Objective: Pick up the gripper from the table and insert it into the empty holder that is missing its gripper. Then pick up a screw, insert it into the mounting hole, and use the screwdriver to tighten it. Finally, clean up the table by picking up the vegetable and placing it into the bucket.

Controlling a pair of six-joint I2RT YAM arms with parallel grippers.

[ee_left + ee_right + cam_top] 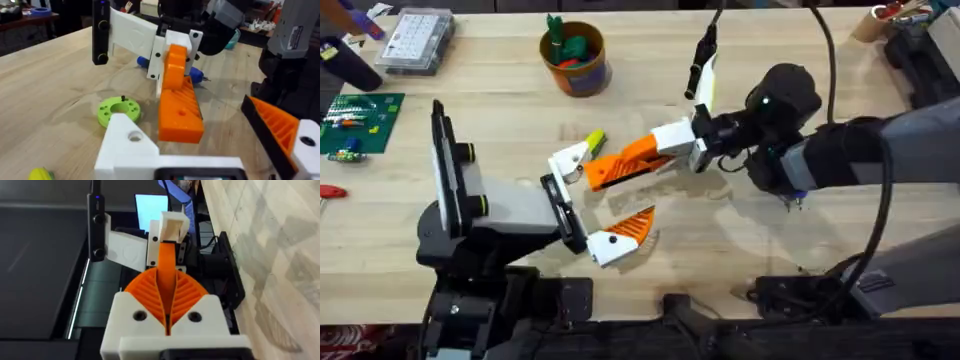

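My right pincer (672, 140) is clenched on the narrow end of the orange finger (625, 162), which is held well above the table (800, 60) with its thick end pointing at the empty holder (568, 160). The thick end is just beside the holder; I cannot tell whether they touch. My left pincer (603, 205) stands released, jaws wide: the holder on one side, and on the other its twin, already carrying an orange ribbed finger (632, 226). A yellow-green piece (593, 141) lies just past the holder, and a green disc (119, 110) is near it. The bucket (575, 58) stands well beyond the holder with green and red pieces in it.
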